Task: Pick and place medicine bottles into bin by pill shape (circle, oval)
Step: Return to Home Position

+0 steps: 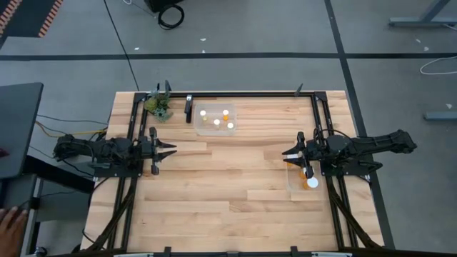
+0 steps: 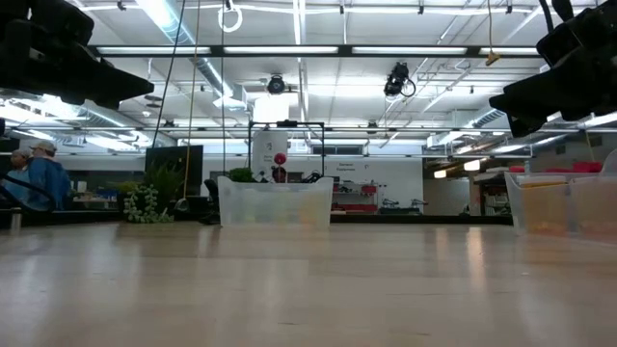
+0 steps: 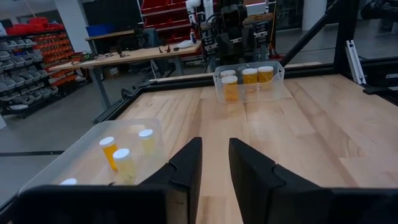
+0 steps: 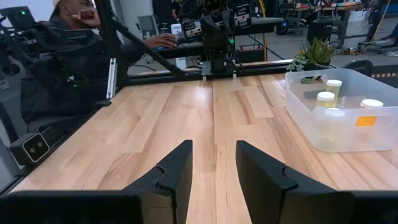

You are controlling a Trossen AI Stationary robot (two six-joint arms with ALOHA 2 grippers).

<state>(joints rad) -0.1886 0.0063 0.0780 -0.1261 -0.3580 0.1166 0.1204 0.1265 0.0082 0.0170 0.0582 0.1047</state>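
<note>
Several amber medicine bottles (image 1: 217, 122) with white caps stand upright in a clear bin (image 1: 207, 128) at the table's far middle, which also shows in the left wrist view (image 3: 122, 163) and the right wrist view (image 4: 326, 99). More bottles (image 1: 312, 183) stand in a second clear bin (image 1: 300, 194) at the right, seen across the table (image 3: 249, 76). My left gripper (image 1: 171, 149) hovers level at the left side, shut but for a narrow slit (image 3: 215, 146), and holds nothing. My right gripper (image 1: 285, 155) hovers over the right bin's far end, slightly open (image 4: 214, 149) and empty.
A small plant (image 1: 158, 107) sits at the far left corner. Black frame rails (image 1: 314, 114) run along the table's sides and far edge. Bare wood (image 1: 228, 178) lies between the two arms. A person (image 4: 62, 37) sits beyond the left arm, and a hand (image 1: 8, 221) shows off the table's left.
</note>
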